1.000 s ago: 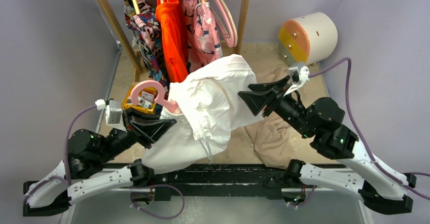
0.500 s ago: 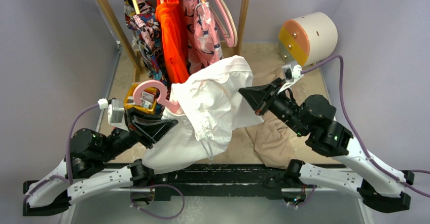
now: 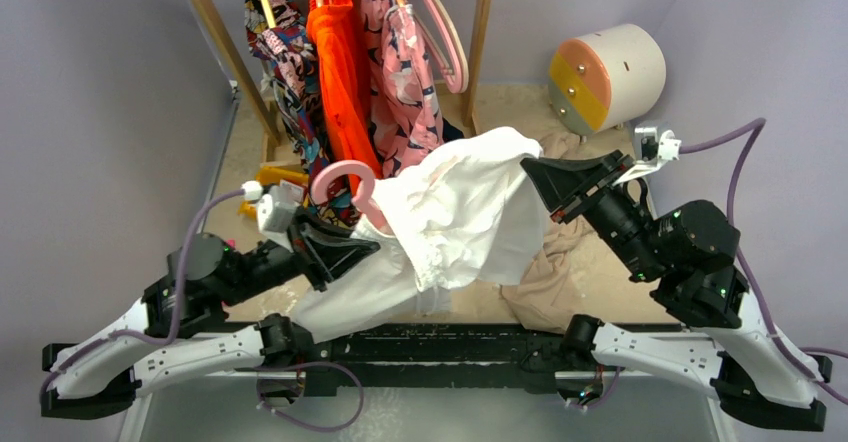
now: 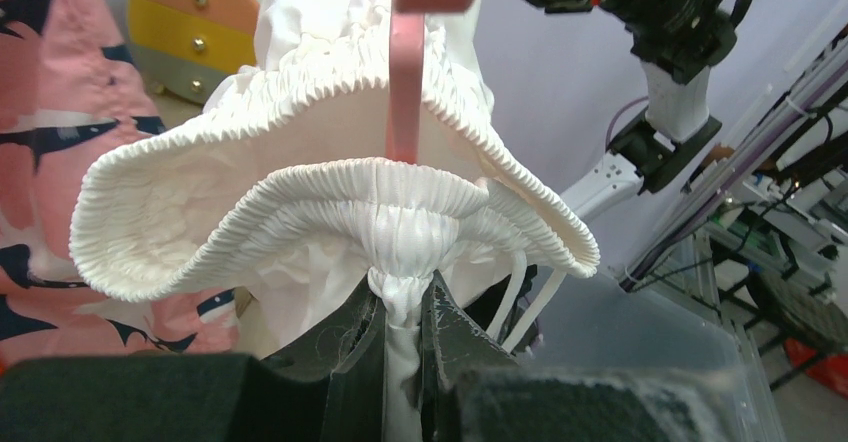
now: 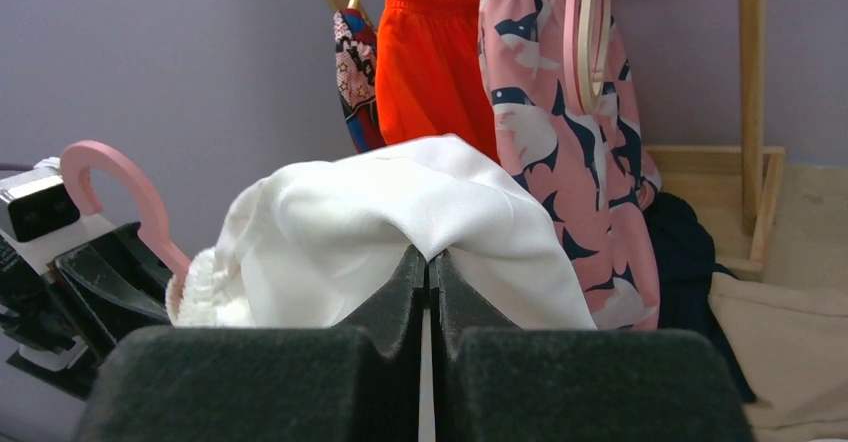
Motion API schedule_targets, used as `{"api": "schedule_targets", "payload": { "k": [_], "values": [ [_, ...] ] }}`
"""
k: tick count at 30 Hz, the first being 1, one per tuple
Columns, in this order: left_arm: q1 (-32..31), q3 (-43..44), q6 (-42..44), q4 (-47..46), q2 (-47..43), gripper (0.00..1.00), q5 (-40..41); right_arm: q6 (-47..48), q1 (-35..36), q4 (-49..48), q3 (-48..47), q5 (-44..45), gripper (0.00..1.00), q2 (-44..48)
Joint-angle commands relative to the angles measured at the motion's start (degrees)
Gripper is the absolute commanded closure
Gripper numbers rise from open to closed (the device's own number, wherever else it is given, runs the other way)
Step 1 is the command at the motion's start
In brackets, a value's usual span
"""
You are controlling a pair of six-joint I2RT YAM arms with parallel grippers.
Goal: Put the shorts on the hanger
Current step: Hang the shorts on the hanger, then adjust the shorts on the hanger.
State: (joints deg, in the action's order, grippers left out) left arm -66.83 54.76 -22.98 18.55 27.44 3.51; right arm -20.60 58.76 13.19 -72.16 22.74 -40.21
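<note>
The step in hand is the dressing of the hanger with the shorts; it is begun but not finished. The shorts are held in the air above the table, spread between the two arms and in front of the wooden rack with its hanging clothes. Only a lower fold on the near left side seems to reach down to the table edge.

The left claw is closed tightly on a bunch of the gathered waistband, on the left side of the scene. The pink stem of the hanger goes down through the open waist, and its hook stands up above the band. Whether the hanger is caught in the same pinch I cannot tell, because the fabric hides it. The drawstrings hang free to the right of the fingers.

The right claw is fully closed, and a thin fold of the white fabric seems to be caught at its tips. This pulls the far right part of the shorts upward and to the right. The tan garment lies on the table under this arm and is no part of the work.

In my judgement, the hanger's arms are inside the shorts, but the waistband is not yet sitting evenly on them. The next move calls for the right claw to draw the fabric over the hidden arm of the hanger, gently and straight, while the left claw holds firm. If the pull is too strong, the waistband may slip from the left pinch.
</note>
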Motion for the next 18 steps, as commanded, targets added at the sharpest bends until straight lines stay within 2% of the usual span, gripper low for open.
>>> {"api": "schedule_targets", "payload": {
  "k": [1, 7, 10, 12, 14, 18],
  "values": [
    [0.03, 3.90, 0.82, -2.11, 4.83, 1.00, -6.87, 1.55, -0.05, 2.65, -3.70, 3.18, 1.00, -0.98],
    [0.03, 4.71, 2.39, -3.90, 3.77, 1.00, -5.28, -1.80, 0.03, 12.96, -4.95, 7.08, 1.00, -0.24],
    [0.03, 5.24, 2.78, -3.85, 3.13, 1.00, -4.47, -3.22, 0.00, 16.58, -5.26, 8.35, 0.63, 1.39],
    [0.07, 5.36, 2.98, -3.42, 3.07, 1.00, -3.98, -2.56, -0.02, 16.84, -5.55, 6.66, 0.45, 2.66],
    [0.03, 5.35, 3.25, -3.02, 3.06, 1.00, -3.74, -0.85, -0.02, 16.05, -6.11, 3.80, 0.38, 3.74],
    [0.03, 5.40, 3.83, -1.75, 3.53, 1.00, -3.43, 4.53, -0.05, 13.46, -8.95, -4.92, 0.36, 4.10]
  ]
}}
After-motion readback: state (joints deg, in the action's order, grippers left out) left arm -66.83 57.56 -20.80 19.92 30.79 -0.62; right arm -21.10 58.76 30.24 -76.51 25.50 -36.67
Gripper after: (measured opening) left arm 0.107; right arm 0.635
